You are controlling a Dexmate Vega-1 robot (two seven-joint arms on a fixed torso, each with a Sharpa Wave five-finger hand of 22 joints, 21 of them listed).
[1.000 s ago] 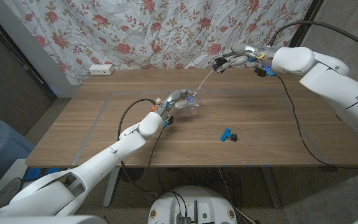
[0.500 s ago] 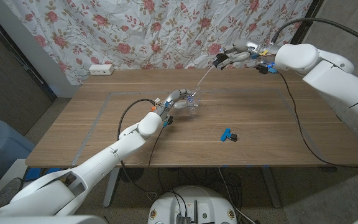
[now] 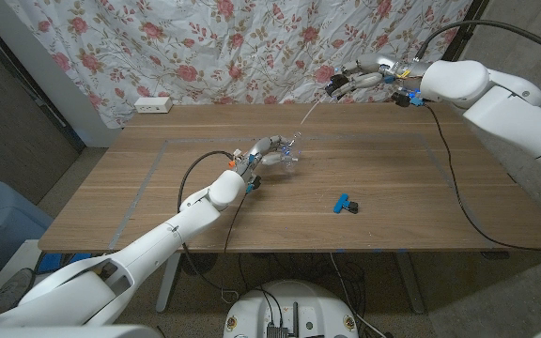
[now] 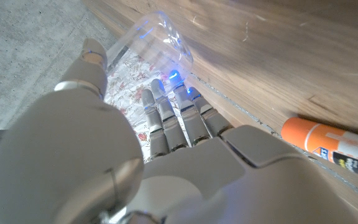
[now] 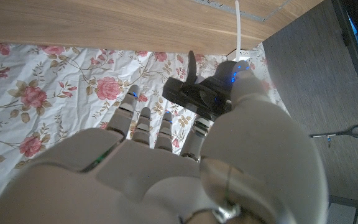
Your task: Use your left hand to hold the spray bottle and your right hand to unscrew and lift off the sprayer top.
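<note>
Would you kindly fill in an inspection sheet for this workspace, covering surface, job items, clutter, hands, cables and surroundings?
Surface: wooden table, taped rectangle outline on it.
Job's things: clear spray bottle held on the table; black sprayer top lifted off, its white dip tube hanging toward the bottle.
Clutter: blue clip on the table; orange-capped tube lying near the bottle.
Hands: left hand grips the bottle; right hand holds the sprayer top above the far edge.
Cables: black cable along the right arm, another by the left wrist.
Surroundings: floral curtain, white power strip.
</note>
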